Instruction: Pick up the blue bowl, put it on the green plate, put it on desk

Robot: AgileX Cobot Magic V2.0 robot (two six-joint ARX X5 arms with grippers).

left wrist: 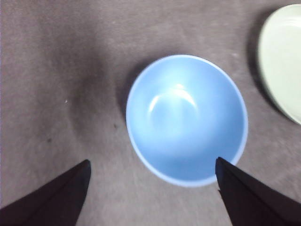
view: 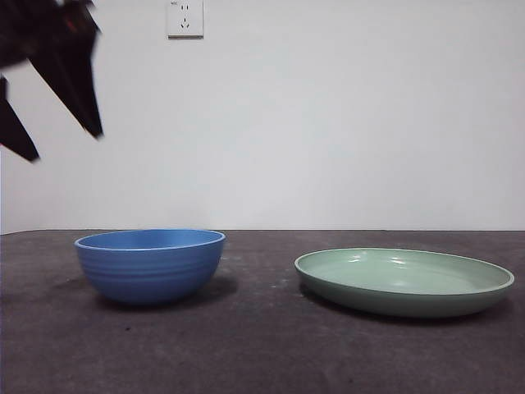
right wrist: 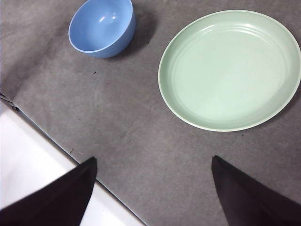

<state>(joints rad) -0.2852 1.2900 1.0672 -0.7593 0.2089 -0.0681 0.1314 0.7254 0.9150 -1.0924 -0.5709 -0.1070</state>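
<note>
One blue bowl [view: 150,264], one green plate [view: 404,281], one wall socket [view: 184,17], two grippers counted across the views. Bowl upright on the desk [view: 254,349] at lower left of the front view, empty, plate flat at lower right, also empty; well apart from each other, bare desk between them. Socket at the top edge of the front view, left of centre, on the white wall [view: 344,115]. In the front view, dark arm parts at the upper left corner, two black pointed tips slanting down and to the right, high above the bowl and touching nothing. Seen from the left wrist camera, left gripper [left wrist: 153,176] poised over the bowl [left wrist: 186,118], jaws spread wide, one tip beside the bowl's rim, the other out over bare desk; nothing held; edge of the plate [left wrist: 281,61] at the upper right of that frame. Seen from the right wrist camera, right gripper [right wrist: 153,172] hanging higher over bare desk near the desk's pale edge, jaws likewise spread and empty, bowl [right wrist: 102,27] at upper left and plate [right wrist: 230,69] at upper right of that frame
</note>
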